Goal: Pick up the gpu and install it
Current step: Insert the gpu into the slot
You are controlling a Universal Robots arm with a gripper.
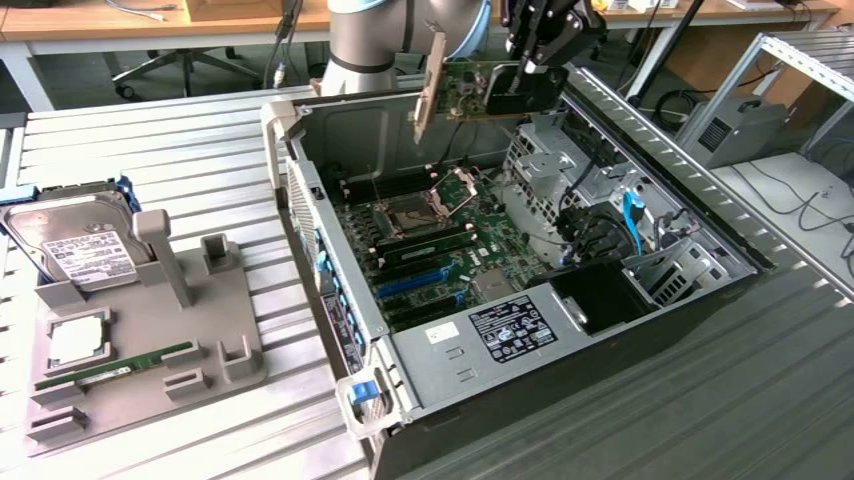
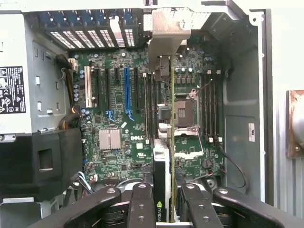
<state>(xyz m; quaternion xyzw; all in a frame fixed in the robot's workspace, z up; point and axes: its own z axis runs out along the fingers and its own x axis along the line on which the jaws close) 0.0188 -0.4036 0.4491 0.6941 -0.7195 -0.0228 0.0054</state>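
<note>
The open computer case lies on its side on the slatted metal table. Inside it sits the green motherboard with an empty CPU socket, a long blue expansion slot, a white slot and a small square heatsink. A labelled power supply fills the case's near end in the exterior view, and a drive cage with a blue cable lines the exterior view's right wall.

On the exterior view's left stands a grey fixture tray. A hard drive leans in its far slot, a CPU lies flat in a square pocket, and a green RAM stick lies in a narrow groove.

The gripper is clamped on the gpu, its fingers pressing both faces. The card hangs on edge in the air above the case's far end, clear of the board, its silver bracket pointing to the rear wall. From the wrist view, the card is edge-on over the strip beside the CPU socket, apart from the blue slot. The drive cage stands just beside the card's black end.
</note>
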